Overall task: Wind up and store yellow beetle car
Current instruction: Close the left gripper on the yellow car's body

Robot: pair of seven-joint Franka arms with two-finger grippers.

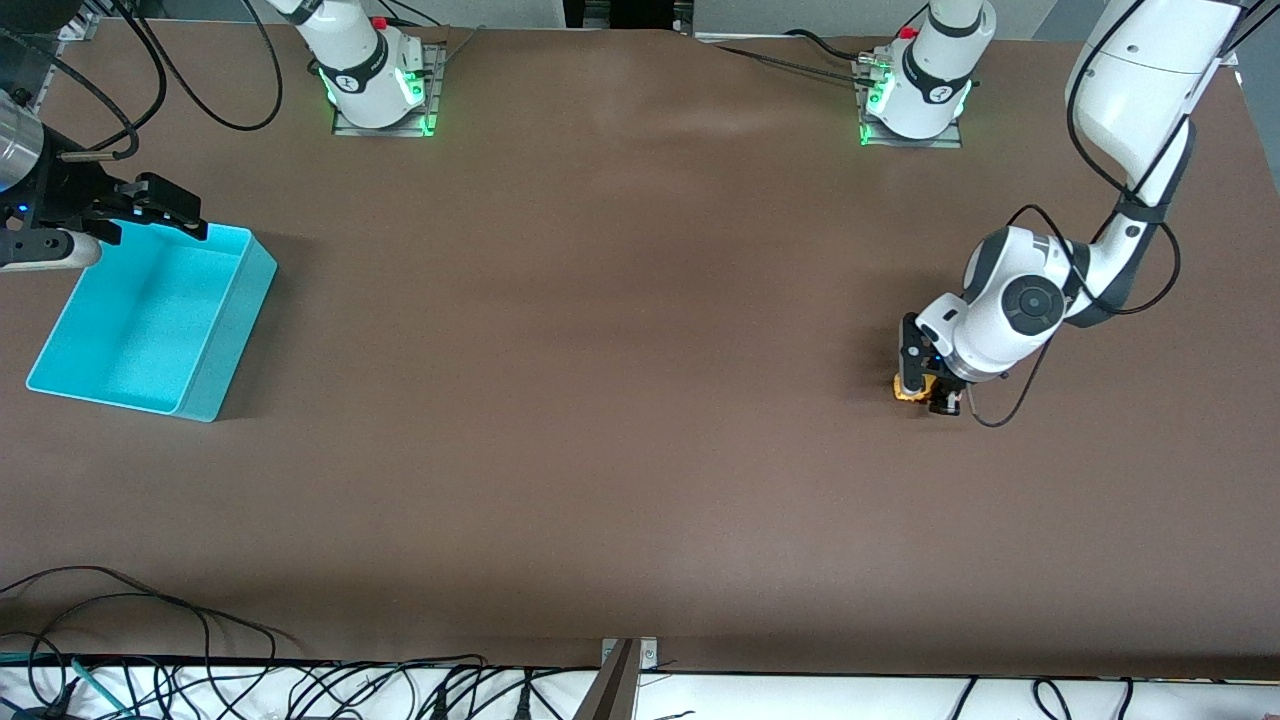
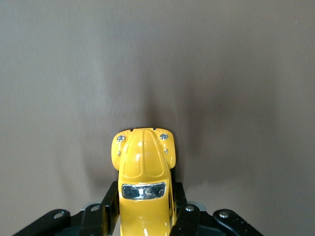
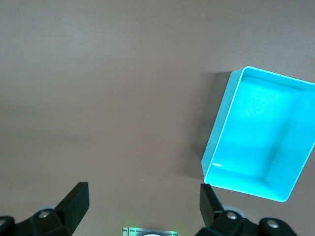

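Left wrist view: my left gripper (image 2: 146, 216) is pinching the yellow beetle car (image 2: 144, 174) down on the table (image 1: 620, 400), toward the left arm's end.
My right gripper (image 3: 142, 204) waits spread wide over the turquoise bin (image 1: 215, 330).

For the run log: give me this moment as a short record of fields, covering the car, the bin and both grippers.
car: yellow beetle car on the table, toward the left arm's end
left gripper: left gripper down at the table, fingers shut on the car's sides
bin: turquoise bin toward the right arm's end, nothing in it
right gripper: right gripper open, waits over the bin's edge
stored: not yet
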